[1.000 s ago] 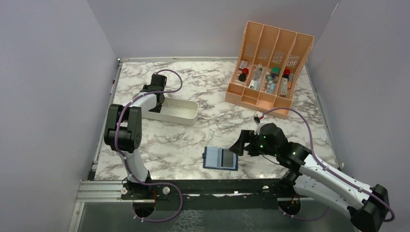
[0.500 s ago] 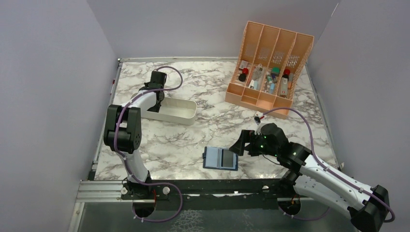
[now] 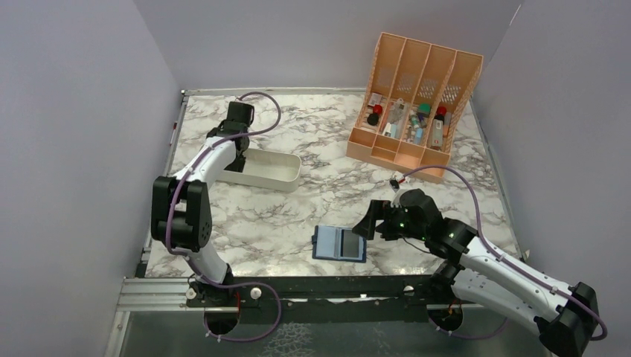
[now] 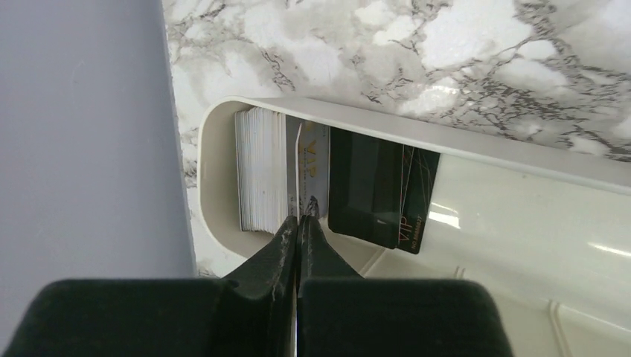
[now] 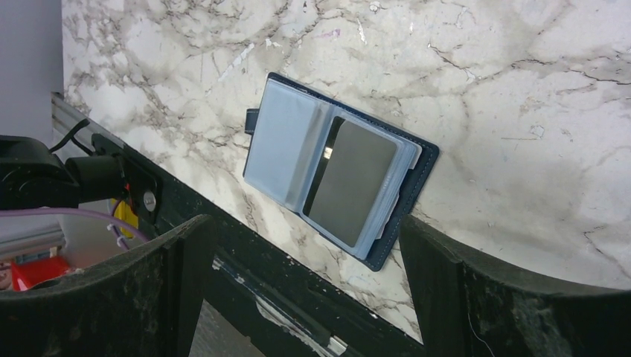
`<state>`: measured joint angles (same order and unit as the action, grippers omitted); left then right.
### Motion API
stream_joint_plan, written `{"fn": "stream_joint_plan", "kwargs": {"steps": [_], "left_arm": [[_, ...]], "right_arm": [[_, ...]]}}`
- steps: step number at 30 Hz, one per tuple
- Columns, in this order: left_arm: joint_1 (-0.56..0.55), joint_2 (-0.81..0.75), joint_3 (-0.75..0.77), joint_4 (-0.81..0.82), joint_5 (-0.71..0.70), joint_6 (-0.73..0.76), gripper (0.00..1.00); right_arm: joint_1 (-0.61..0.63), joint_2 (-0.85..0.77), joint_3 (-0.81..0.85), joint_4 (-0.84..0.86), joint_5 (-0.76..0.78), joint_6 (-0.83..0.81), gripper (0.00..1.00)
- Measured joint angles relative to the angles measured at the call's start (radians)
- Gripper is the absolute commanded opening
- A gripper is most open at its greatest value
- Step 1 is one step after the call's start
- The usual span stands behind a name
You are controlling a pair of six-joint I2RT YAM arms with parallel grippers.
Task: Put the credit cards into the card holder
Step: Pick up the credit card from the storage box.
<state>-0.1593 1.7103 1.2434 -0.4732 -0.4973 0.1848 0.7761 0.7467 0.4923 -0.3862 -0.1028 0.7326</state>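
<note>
Left hand (image 4: 298,227) pinches a credit card (image 4: 313,160) in the tray (image 4: 446,138); right hand (image 5: 301,245) gapes wide, empty.

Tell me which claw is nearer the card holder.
Right. The right claw is open just right of the card holder. The left claw is far off, at the tray's left end, shut on a card.
</note>
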Motion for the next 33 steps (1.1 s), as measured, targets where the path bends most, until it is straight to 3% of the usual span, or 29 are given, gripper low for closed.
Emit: {"fn": "stream_joint_plan", "kwargs": {"steps": [6, 12, 18, 23, 26, 30, 33], "left_arm": [[-0.011, -0.103, 0.024, -0.058, 0.070, -0.056, 0.00], [-0.012, -0.198, 0.024, -0.094, 0.228, -0.138, 0.00], [-0.013, -0.338, -0.054, -0.030, 0.524, -0.286, 0.00], [-0.013, -0.466, -0.243, 0.151, 0.813, -0.512, 0.00], [-0.013, -0.504, -0.357, 0.304, 0.960, -0.670, 0.00], [-0.039, -0.550, -0.528, 0.544, 1.112, -0.917, 0.00], [-0.093, -0.573, -0.592, 0.634, 1.164, -1.027, 0.00]], "right_arm": [[0.000, 0.013, 0.000, 0.004, -0.016, 0.000, 0.96], [0.000, 0.016, 0.000, 0.023, -0.034, 0.009, 0.96], [0.000, 0.014, -0.003, 0.060, -0.054, 0.026, 0.93], [0.000, 0.003, -0.019, 0.122, -0.081, 0.057, 0.89], [0.000, 0.000, -0.028, 0.162, -0.098, 0.088, 0.82], [0.000, -0.013, -0.062, 0.272, -0.130, 0.148, 0.58], [0.000, -0.009, -0.094, 0.386, -0.151, 0.211, 0.48]]}}
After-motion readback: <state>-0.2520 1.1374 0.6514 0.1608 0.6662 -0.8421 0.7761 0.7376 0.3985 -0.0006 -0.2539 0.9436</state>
